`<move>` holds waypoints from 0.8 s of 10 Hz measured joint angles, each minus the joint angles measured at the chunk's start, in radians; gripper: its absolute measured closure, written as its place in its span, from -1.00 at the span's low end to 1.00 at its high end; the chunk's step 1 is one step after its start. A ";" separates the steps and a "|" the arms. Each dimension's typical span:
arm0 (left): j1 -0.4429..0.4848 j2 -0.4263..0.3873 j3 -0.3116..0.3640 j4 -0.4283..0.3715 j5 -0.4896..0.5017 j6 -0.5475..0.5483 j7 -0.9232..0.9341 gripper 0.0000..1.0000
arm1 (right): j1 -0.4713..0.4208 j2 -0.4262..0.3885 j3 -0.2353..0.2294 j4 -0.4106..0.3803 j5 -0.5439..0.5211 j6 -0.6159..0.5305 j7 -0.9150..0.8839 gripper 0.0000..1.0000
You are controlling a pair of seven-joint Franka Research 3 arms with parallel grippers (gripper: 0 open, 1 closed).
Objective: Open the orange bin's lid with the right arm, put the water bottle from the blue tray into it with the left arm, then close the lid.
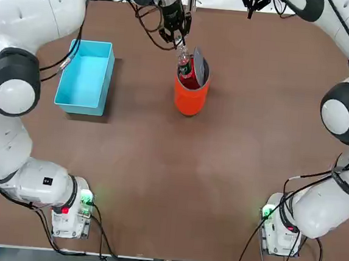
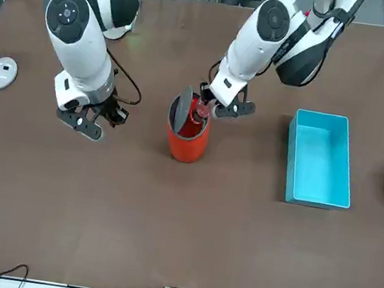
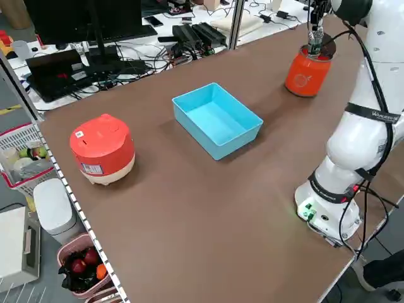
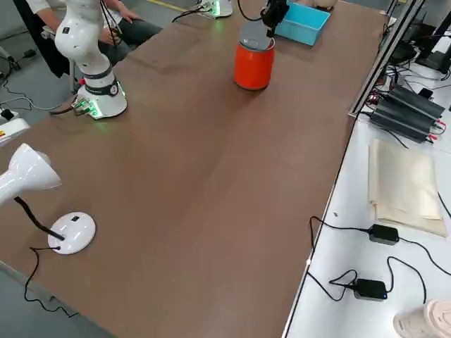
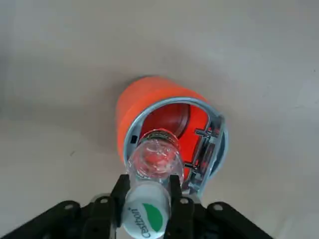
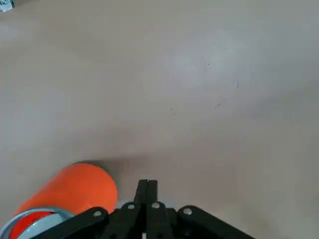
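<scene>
The bin (image 1: 191, 89) stands near the middle of the table (image 1: 176, 185) with its lid (image 1: 198, 63) swung up on edge at the side toward the right arm, so the red inside is exposed and the mouth is free for loading. The left gripper (image 1: 172, 34) hangs just over the bin's far rim, its fingers clamped on the neck of the bottle (image 1: 185, 65) right under the white cap; gripping that high leaves the whole body of the bottle free to go down into the bin without the fingers meeting the rim. The bottle is tilted, its lower end already inside the mouth, label and cap above the rim, as the left wrist view shows with the bottle (image 5: 153, 164) lined up over the red cavity. The tray (image 1: 86, 76) lies well apart on the left arm's side and holds nothing. The right gripper (image 2: 88, 119) hovers low over bare table beside the bin, on the lid's side, its fingers pressed together and holding nothing; it seems parked there to stay out of the left arm's way yet near enough to push the lid down. The step in hand looks like the drop, with the closing not yet done.
</scene>
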 joint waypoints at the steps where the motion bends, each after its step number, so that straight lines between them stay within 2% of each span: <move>1: -0.010 0.010 0.000 0.001 0.005 0.002 -0.003 0.26 | 0.000 0.000 0.000 0.000 0.000 0.000 0.000 0.96; 2: -0.017 0.015 0.000 0.001 0.007 0.002 -0.014 0.24 | 0.000 0.000 0.001 0.000 0.000 0.000 0.000 0.96; 3: -0.018 0.016 0.001 0.004 0.009 0.003 -0.023 0.05 | 0.000 0.000 0.001 0.000 0.000 0.000 0.000 0.96; 5: -0.012 0.016 0.004 0.021 0.034 0.003 -0.027 -0.54 | 0.000 0.000 0.001 0.000 0.000 0.000 0.000 0.96; 6: -0.005 0.015 0.010 0.030 0.049 0.003 -0.033 -0.66 | 0.000 0.000 0.001 0.000 0.000 0.000 0.000 0.96; 8: 0.040 0.007 0.034 0.058 0.061 -0.013 -0.036 -0.75 | 0.000 0.000 0.001 0.000 0.000 0.000 0.000 0.96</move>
